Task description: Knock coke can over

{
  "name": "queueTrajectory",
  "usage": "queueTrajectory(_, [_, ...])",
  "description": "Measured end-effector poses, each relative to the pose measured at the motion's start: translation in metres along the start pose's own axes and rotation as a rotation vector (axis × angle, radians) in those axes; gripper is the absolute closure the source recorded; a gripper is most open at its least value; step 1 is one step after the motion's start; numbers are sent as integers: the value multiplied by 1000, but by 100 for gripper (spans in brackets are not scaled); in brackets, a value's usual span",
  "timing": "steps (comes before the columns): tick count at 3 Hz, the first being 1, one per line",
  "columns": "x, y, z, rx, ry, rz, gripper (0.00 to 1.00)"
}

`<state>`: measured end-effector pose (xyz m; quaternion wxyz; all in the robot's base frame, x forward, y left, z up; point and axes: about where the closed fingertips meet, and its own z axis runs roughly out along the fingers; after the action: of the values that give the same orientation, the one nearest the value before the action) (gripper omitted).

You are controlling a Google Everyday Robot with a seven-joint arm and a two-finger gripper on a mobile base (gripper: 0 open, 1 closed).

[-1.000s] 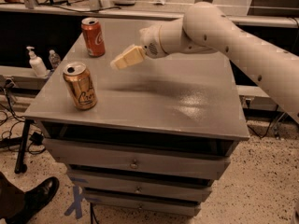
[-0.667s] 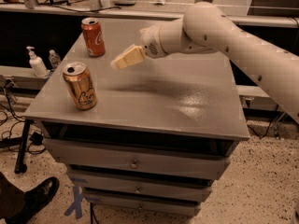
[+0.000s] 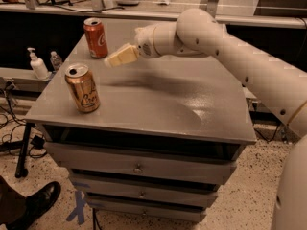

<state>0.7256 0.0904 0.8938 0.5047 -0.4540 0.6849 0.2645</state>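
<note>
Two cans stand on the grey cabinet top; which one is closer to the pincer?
The red coke can at the back left; the pincer hovers just beside it. The gold can stands at the front, farther off.

Looks like a robotics lab or office test space to me. There's a grey metal drawer cabinet (image 3: 144, 166) used as the work surface, a speckled hard floor (image 3: 240, 210) with blue tape marks (image 3: 79, 207), loose cables (image 3: 7, 123) on the left, a pump bottle (image 3: 36, 63) on a side ledge, and someone's black shoe (image 3: 41, 200) poking in. The robot's gripper (image 3: 112, 60) hangs over the cabinet top, towards its back left.
</note>
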Motion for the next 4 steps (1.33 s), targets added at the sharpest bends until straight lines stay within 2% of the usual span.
queueTrajectory(2, [-9, -25, 58, 34, -103, 56, 0])
queueTrajectory(4, [-16, -37, 122, 30, -173, 101, 0])
